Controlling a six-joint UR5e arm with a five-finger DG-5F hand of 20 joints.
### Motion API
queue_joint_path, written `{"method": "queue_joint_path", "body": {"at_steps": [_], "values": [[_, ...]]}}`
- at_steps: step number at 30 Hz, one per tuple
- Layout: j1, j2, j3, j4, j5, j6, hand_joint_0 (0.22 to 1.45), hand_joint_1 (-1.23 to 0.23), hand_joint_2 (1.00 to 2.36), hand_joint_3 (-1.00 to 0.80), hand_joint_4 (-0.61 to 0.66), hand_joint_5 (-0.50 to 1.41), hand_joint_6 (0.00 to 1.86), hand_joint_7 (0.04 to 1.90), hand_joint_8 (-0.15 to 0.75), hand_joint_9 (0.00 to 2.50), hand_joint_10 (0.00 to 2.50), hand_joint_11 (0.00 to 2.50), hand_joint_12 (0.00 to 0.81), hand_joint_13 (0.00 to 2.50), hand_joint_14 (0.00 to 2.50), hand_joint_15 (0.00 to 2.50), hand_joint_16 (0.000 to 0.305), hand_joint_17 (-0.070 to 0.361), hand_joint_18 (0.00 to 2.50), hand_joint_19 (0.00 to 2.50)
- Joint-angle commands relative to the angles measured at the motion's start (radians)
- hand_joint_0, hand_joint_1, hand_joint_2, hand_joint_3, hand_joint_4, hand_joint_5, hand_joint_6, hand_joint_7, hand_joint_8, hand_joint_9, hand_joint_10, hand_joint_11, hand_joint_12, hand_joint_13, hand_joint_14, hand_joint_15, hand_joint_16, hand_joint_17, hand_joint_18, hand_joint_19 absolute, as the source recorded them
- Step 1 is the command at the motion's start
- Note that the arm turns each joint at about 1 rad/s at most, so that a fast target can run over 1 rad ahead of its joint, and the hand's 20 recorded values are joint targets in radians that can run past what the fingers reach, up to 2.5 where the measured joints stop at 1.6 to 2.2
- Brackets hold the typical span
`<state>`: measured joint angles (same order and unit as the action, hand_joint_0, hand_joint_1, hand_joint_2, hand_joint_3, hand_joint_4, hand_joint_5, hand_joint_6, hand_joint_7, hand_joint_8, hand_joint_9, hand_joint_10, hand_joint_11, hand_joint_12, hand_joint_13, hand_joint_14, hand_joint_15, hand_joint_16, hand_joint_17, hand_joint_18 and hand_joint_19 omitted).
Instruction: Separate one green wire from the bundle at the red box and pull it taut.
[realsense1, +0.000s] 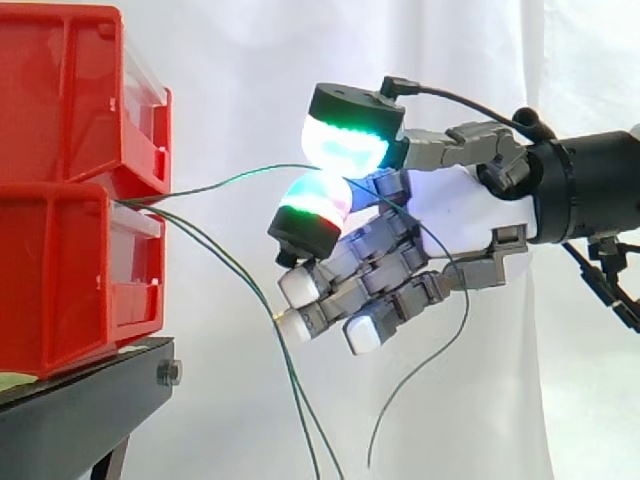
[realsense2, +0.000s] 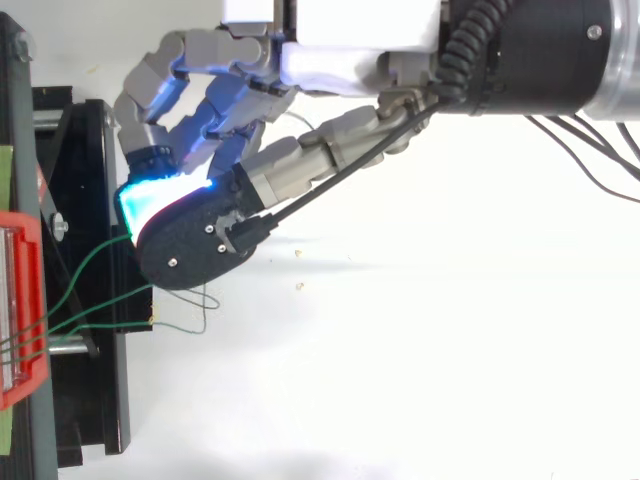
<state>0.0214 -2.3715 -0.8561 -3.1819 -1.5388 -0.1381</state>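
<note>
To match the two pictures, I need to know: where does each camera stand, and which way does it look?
Side view: beside the work, looking level at the red bins on the black stand; the hand reaches in from the right.
Top view: above, looking down; the hand reaches in from the upper right.
Shared: the hand pinching one green wire from the bins.
</note>
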Motion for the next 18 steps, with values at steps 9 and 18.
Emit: {"method": "queue_joint_path", "body": {"at_steps": [9, 18], "values": [[-0.005, 0.000, 0.003, -0.009, -0.015, 0.000, 0.70, -0.88, 1.01, -0.43, 0.19, -0.21, 0.90, 0.93, 0.301, 0.75, 0.01, 0.46, 0.297, 0.72, 0.01, 0.19, 0.046, 0.103, 0.85, 0.31], [-0.003, 0.000, 0.003, -0.009, -0.011, 0.000, 0.69, -0.88, 1.00, -0.45, 0.21, -0.21, 0.90, 0.96, 0.298, 0.75, 0.01, 0.47, 0.295, 0.73, 0.01, 0.19, 0.046, 0.102, 0.85, 0.32]]}}
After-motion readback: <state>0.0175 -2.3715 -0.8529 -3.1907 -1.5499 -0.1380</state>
